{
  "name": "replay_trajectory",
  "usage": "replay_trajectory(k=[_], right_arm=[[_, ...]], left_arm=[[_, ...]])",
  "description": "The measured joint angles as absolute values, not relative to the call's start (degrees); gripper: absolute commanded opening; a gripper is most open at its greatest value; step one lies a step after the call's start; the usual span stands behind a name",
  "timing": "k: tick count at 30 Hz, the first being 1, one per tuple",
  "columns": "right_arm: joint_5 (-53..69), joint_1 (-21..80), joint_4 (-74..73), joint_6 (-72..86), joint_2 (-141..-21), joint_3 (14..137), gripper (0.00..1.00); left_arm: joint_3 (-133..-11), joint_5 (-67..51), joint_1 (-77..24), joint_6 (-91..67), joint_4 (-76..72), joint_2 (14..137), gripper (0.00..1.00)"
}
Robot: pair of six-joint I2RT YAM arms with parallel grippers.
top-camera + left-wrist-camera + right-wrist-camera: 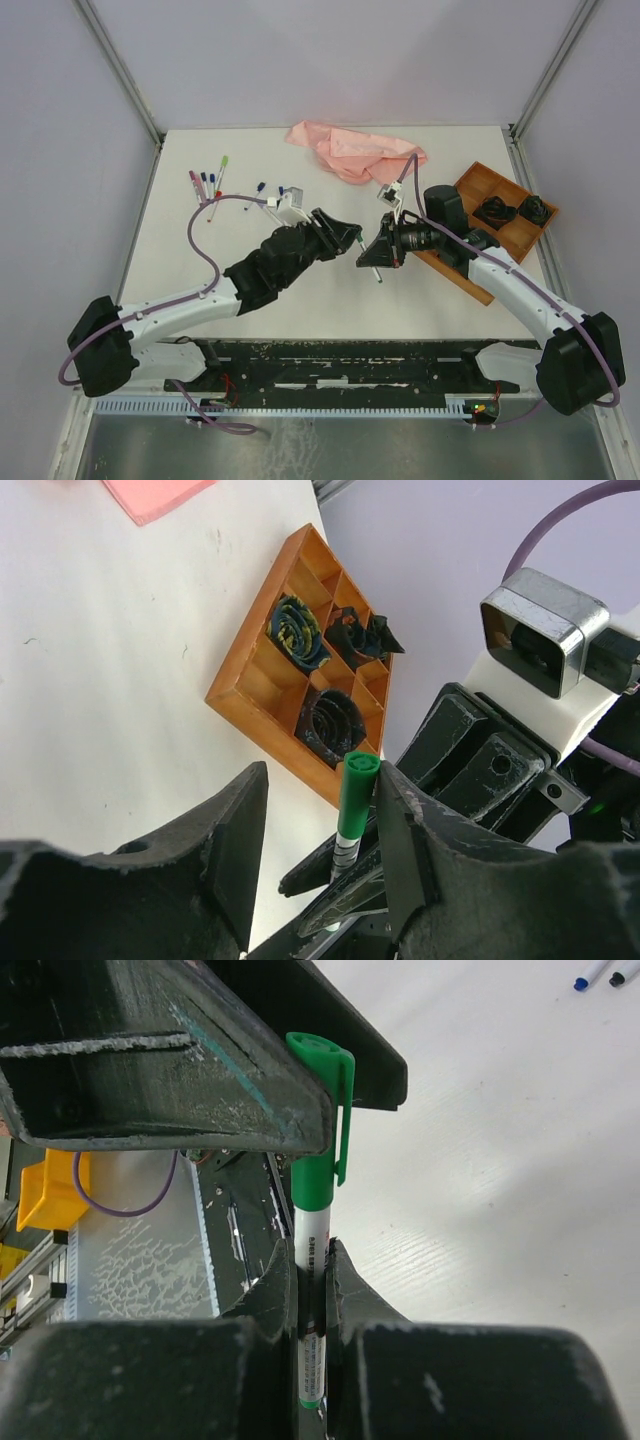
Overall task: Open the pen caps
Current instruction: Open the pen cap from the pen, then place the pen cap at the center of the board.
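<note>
glossy green clip cap [355, 800], white barrel [311, 1235] print was unreadable, right pincer [311, 1278] clamped barrel, left pincer [320, 815] gaped around cap

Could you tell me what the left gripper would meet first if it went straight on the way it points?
Most likely the green cap, already between the open fingers of the left gripper. Right behind it is the right gripper, shut on the pen's white barrel; exact depth is hard to judge.
</note>
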State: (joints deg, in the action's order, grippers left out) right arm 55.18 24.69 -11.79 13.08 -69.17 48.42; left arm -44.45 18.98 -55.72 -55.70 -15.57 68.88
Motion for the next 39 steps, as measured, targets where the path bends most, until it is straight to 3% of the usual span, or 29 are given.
replay_trajectory(k=[7, 12, 21, 29, 39], right_arm=[[53.69, 24.75, -12.34, 12.53, -69.25, 48.42, 0.00], [52.60, 24.82, -13.78, 12.49, -69.43, 48.42, 0.00], [50.50, 25.45, -12.88, 12.34, -69.82, 48.42, 0.00], [51.72, 29.56, -11.84, 12.34, -72.97, 48.42, 0.00], [50.26, 30.17, -15.07, 10.46, -74.41, 49.41, 0.00]], left_arm=[[-46.54, 19.29, -56.14, -56.49, -15.57, 71.85, 0.35], [-47.70, 18.76, -56.66, -57.06, -16.32, 74.15, 0.04], [-47.79, 18.09, -54.81, -56.10, -16.45, 74.35, 0.03], [-50.54, 25.50, -36.07, -53.45, -19.88, 72.29, 0.03], [-50.52, 26.35, -35.42, -49.39, -20.34, 67.70, 0.03]])
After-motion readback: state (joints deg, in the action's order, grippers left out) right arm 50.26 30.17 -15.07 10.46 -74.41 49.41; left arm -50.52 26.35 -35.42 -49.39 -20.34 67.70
